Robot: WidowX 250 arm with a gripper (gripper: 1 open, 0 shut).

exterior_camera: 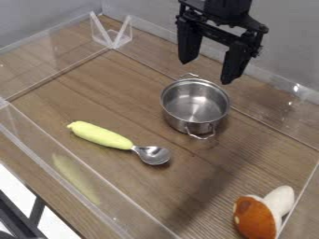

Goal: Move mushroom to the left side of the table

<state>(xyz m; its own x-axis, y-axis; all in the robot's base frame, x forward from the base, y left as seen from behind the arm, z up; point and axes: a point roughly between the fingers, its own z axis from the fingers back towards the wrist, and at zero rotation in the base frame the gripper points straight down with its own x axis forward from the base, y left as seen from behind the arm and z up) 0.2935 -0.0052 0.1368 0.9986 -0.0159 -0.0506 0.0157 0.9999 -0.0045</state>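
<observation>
The black gripper (pixel 208 77) hangs over the steel pot (pixel 196 103) with its jaws spread apart, while the mushroom (pixel 260 214) (stem slanting up and away from its orange-brown cap) lies at the near right corner of the table (pixel 149 209), so the reach probably runs nearer and rightward.

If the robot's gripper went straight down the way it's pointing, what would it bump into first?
Probably the silver pot. The open gripper points down towards it. But one picture doesn't show depth well, so it might meet the table just behind the pot instead.
</observation>
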